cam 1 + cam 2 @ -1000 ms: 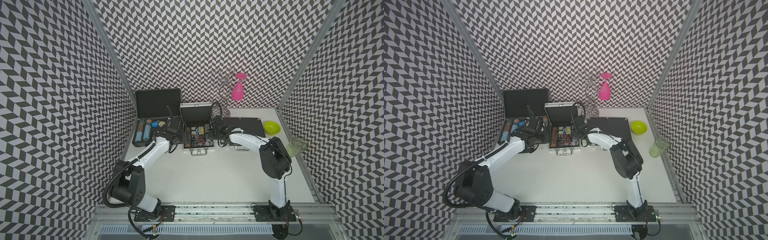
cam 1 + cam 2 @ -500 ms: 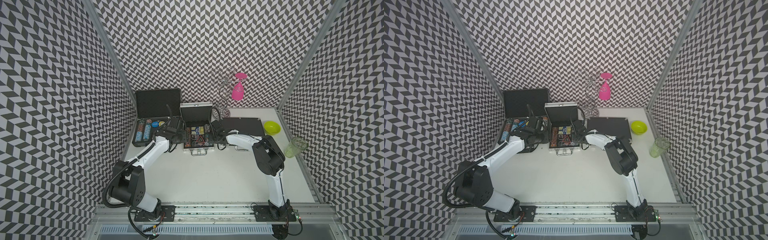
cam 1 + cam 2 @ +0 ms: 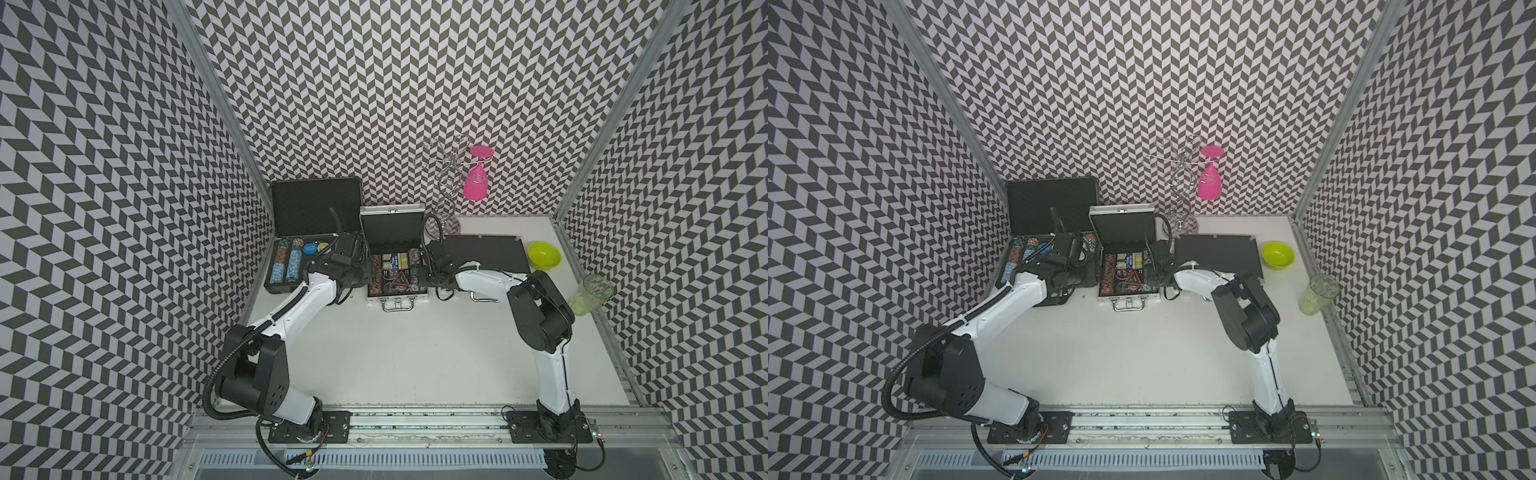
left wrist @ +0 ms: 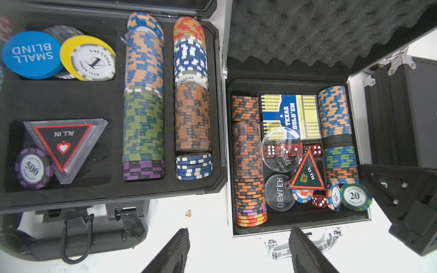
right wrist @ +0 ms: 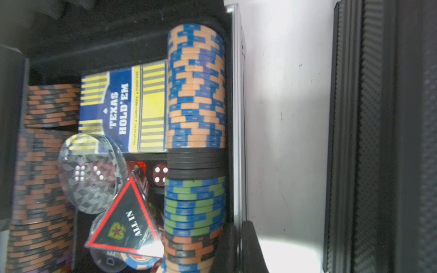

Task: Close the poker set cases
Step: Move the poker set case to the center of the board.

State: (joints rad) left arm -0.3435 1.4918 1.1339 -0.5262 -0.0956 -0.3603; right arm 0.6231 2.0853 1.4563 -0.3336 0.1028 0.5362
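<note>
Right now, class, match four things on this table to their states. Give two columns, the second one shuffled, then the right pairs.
1 silver case
2 flat black case
3 pink glass
4 lime bowl

A hangs upside down on the wire rack
B closed
C open, lid upright
D sits on the table, mouth up

Pairs: 1-C, 2-B, 3-A, 4-D

There are three poker cases: one open silver aluminium case (image 3: 392,232), one open black plastic case (image 3: 316,208) left of it, one closed flat black case (image 3: 494,253) right. Further right: one lime-green bowl (image 3: 544,254), one translucent green tumbler (image 3: 592,295), one pink wine glass (image 3: 476,187).
</note>
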